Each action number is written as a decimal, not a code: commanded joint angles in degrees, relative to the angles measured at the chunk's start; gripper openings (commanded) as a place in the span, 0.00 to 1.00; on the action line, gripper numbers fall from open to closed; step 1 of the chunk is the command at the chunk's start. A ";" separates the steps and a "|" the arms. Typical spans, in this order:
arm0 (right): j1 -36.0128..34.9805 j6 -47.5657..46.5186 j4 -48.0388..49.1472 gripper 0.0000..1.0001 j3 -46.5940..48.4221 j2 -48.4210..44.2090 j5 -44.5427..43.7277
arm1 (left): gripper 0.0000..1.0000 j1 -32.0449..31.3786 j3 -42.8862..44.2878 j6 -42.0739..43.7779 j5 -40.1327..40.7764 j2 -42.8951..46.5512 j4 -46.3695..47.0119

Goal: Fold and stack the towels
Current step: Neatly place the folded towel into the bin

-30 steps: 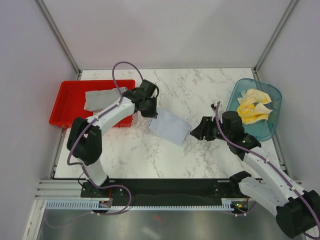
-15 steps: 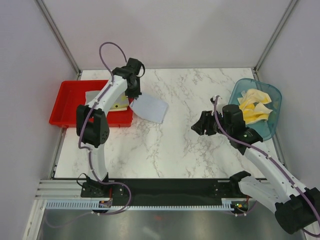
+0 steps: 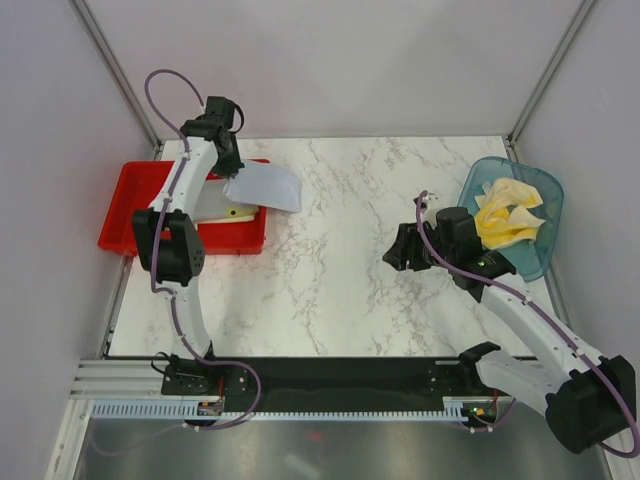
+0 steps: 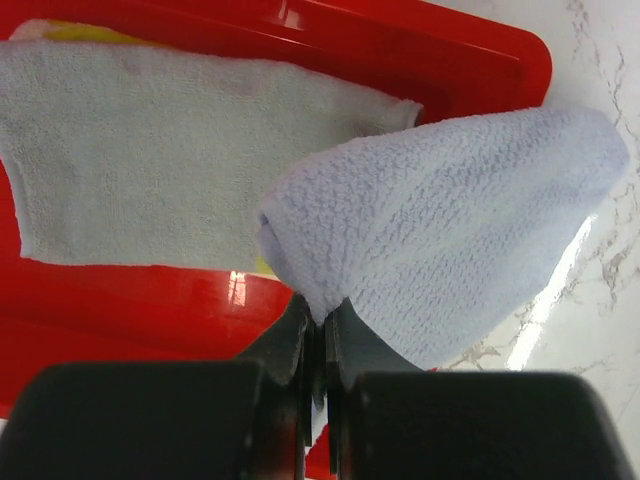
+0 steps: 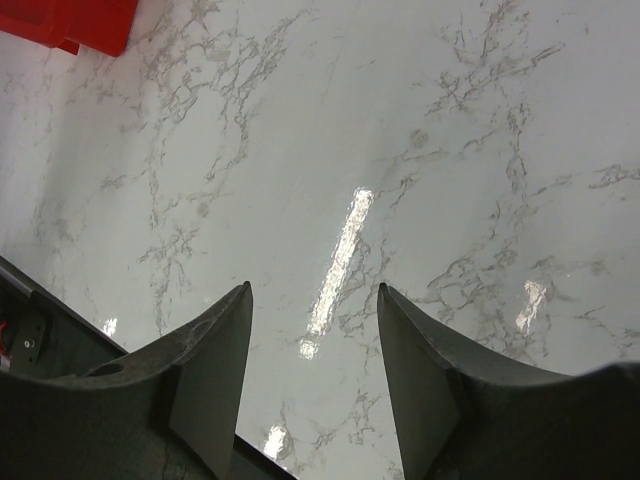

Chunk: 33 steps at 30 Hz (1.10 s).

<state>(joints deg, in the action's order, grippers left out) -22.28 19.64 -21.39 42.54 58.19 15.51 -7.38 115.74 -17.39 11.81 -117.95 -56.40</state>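
My left gripper is shut on a folded pale lilac-white towel, which hangs in the air over the right end of the red tray. A light grey towel lies flat in that tray, with a bit of yellow towel showing under it. Several pale yellow towels are heaped in the teal basket at the right. My right gripper hovers open above bare marble left of the basket, holding nothing.
The red tray's rim runs just under the held towel. White walls with metal corner posts enclose the marble table. A black rail crosses the near edge.
My left arm has carried the folded towel from the middle of the table up and left to above the red tray. The right gripper has barely shifted.
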 commanded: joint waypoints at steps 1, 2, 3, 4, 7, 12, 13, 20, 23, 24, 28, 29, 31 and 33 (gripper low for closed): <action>0.13 -1.09 1.79 0.61 1.84 0.69 -1.44 | 0.02 2.01 3.87 2.53 0.32 -1.23 1.47; 0.13 -1.18 1.87 0.61 1.93 0.87 -1.62 | 0.02 2.45 4.05 2.62 -0.12 -1.49 1.47; 0.13 -1.18 1.88 0.61 1.93 1.13 -1.79 | 0.02 3.41 4.57 2.80 -0.39 -1.84 1.56; 0.13 -1.27 1.96 0.61 2.02 1.31 -1.97 | 0.02 3.77 4.75 2.97 -0.65 -1.93 1.56; 0.22 -1.36 2.05 0.61 2.28 1.92 -2.41 | 0.02 5.35 4.93 3.41 -1.44 -1.76 1.65; 0.13 -1.53 2.05 0.61 2.72 2.89 -2.76 | 0.02 7.20 4.58 4.47 -0.04 -0.70 1.91; 0.13 -1.53 2.05 0.61 2.81 2.89 -2.94 | 0.02 8.85 4.40 4.64 -0.04 -0.61 2.08; 0.13 -1.62 2.05 0.62 2.98 3.07 -3.64 | 0.02 13.26 0.90 6.14 -1.79 -0.70 4.37; 0.13 -1.62 2.05 0.61 2.98 3.15 -3.82 | 0.02 13.70 -2.17 6.67 -1.10 -0.70 7.70; 0.13 -1.71 1.96 0.61 3.07 3.50 -3.82 | 0.02 14.05 -2.80 7.10 -1.18 -1.22 8.49; 0.13 -1.80 2.14 0.61 2.98 3.68 -3.82 | 0.06 15.90 -4.21 8.33 -2.41 -5.26 11.05; 0.13 -1.80 2.05 0.61 2.90 3.85 -3.82 | 0.19 16.08 -3.60 8.77 -1.45 -6.66 11.14; 0.13 -1.97 2.14 0.61 2.72 4.03 -3.82 | 0.44 16.08 -2.72 9.04 1.27 -9.21 10.70; 0.22 -1.97 2.05 0.62 2.72 4.29 -4.08 | 0.47 15.99 -1.75 8.52 4.43 -9.23 10.26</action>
<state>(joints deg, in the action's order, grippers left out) -22.26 18.59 -20.60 43.33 62.02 12.49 8.34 112.14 -10.92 11.75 -125.67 -47.22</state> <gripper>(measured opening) 0.614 0.453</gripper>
